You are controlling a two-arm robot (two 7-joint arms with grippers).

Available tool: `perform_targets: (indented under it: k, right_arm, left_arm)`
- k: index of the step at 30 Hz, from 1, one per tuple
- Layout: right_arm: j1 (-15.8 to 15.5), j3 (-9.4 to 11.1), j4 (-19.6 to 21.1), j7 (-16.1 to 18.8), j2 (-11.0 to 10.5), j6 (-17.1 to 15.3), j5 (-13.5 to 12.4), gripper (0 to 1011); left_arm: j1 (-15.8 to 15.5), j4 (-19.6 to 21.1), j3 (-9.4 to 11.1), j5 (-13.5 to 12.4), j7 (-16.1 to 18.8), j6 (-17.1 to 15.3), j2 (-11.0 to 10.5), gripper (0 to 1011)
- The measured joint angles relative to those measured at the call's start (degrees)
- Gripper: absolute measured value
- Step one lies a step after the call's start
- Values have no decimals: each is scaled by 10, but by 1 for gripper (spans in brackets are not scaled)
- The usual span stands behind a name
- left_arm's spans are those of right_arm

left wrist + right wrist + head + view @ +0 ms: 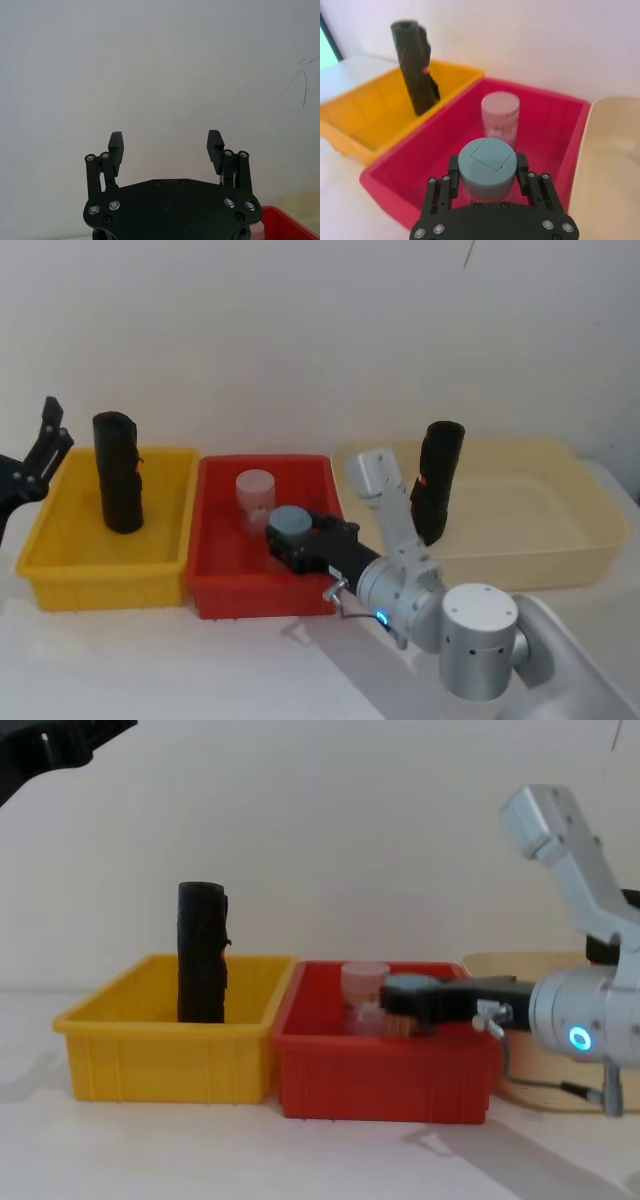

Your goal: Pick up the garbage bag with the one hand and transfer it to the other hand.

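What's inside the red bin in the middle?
Inside the red bin stands a pink container and, nearer, a blue-capped container, which the right gripper grips between its fingers. The bin floor under the gripper is covered.

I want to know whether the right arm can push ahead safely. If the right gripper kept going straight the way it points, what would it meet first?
Likely the pink jar, standing just beyond the blue-lidded jar that the right gripper clasps inside the red bin. Depth is unclear.
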State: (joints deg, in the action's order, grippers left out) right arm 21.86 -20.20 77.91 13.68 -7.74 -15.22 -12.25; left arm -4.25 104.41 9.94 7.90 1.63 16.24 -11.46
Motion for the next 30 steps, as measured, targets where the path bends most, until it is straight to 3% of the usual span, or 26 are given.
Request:
perform_targets:
  k: [7,16,30]
  right_arm:
    - [7,21,17,-6,7,2,-16,647]
    - [27,63,40,-21,9,16,-40,647]
    - [50,98,13,-39,-10,45,-38,648]
  left_arm:
    - [0,0,0,0,0,0,0,1001]
    - [0,0,0,0,0,0,0,1000]
    - [0,0,0,0,0,0,0,1000]
